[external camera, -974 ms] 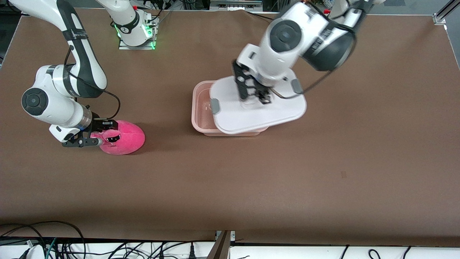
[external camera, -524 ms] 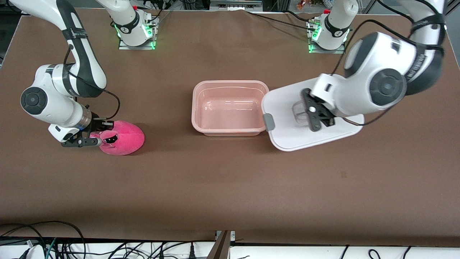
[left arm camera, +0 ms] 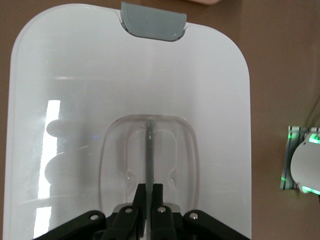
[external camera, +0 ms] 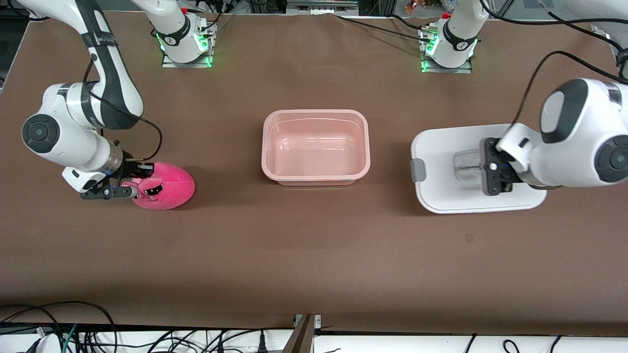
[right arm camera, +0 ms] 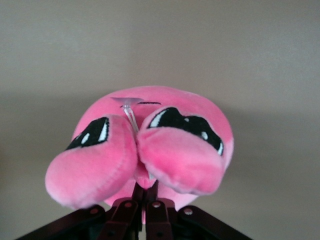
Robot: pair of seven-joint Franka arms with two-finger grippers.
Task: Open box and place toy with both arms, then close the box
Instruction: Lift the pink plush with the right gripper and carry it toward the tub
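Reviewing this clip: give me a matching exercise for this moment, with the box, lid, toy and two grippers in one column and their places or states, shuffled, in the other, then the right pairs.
Things:
1. box
2. lid
3. toy
4. left gripper
5. right gripper

States:
A. shut on the toy between its eyes
B. pink plush at the right arm's end of the table
C. open and empty, mid-table
D. white, at the left arm's end, off the box
E. shut on the lid's centre handle

Pairs: 1-C, 2-D, 3-B, 4-E, 5-A
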